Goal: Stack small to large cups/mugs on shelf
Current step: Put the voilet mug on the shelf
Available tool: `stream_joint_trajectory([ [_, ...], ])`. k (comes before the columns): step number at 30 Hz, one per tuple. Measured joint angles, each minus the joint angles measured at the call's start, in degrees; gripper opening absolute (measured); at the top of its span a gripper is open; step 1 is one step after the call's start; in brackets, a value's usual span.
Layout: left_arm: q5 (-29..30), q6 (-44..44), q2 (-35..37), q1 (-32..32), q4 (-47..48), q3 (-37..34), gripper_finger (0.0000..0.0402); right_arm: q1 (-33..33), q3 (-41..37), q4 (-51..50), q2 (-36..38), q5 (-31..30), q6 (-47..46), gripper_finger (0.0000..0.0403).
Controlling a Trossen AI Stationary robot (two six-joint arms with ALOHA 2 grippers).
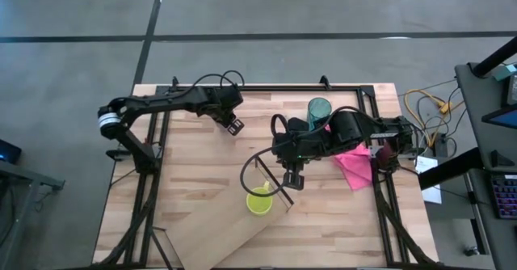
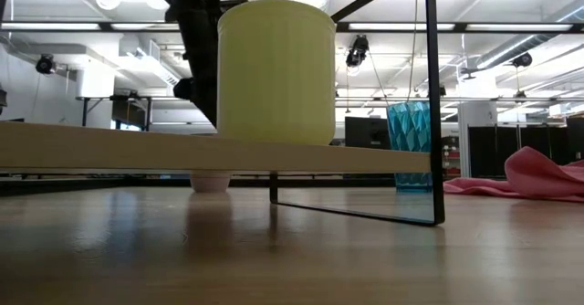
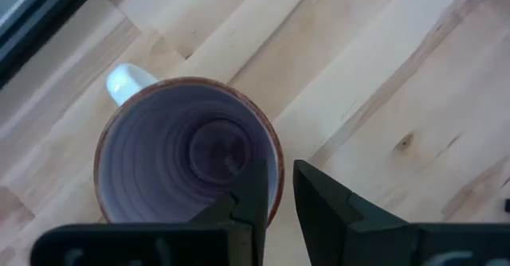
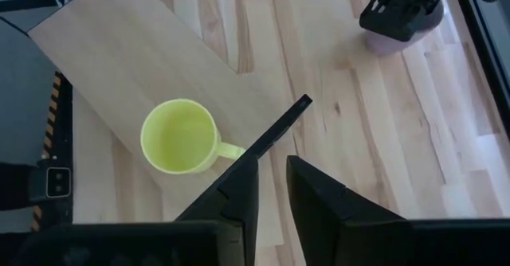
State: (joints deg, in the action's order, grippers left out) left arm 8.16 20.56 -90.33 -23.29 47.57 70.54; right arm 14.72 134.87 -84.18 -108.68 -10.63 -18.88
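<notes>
The yellow mug [image 1: 259, 202] [image 4: 177, 136] stands upright on the light-wood shelf board [image 1: 234, 242] [image 2: 91, 145], next to its dark frame [image 4: 279, 131]. My right gripper [image 1: 292, 179] [image 4: 272, 170] hovers above that frame, beside the mug, its fingers a narrow gap apart and touching nothing. My left gripper [image 1: 234, 125] [image 3: 279, 186] is at the far middle of the table, over the purple cup [image 3: 187, 150], which has a reddish rim and a white handle. The teal tumbler [image 1: 319, 108] [image 2: 409, 141] stands upright near the far edge, behind the right arm. My left gripper comes at the purple cup from above, pointing down. One finger [image 3: 251, 194] is inside the cup and the other [image 3: 319, 202] outside, with the rim [image 3: 276, 166] opposite the handle between them. The cup stands upright, its base [image 2: 210, 182] on the table.
A pink cloth [image 1: 355, 165] [image 2: 538, 177] lies crumpled by the right arm's base. The shelf board runs slantwise from the table's middle toward the near left corner, raised a little off the tabletop. Bare tabletop [image 1: 194, 173] shows between the left arm and the board.
</notes>
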Motion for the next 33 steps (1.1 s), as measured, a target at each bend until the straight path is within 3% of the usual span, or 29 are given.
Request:
stream_joint_trajectory([
  [19, 0.00, -1.54, -5.90, 0.04, -0.13, -0.04, 0.0042, 0.00, 0.00, 0.01, 0.00, 0.00, -0.21, 0.0059],
  [23, -0.55, -1.90, -5.92, 0.09, 0.04, -0.04, 0.0009, 0.00, 0.00, 0.00, 0.00, 0.00, -0.21, 0.0059],
  [33, -1.71, -3.50, -3.12, 0.45, 3.99, 1.34, 0.0004, 0.00, 0.00, -0.04, 0.00, 0.00, -0.11, 0.0059],
])
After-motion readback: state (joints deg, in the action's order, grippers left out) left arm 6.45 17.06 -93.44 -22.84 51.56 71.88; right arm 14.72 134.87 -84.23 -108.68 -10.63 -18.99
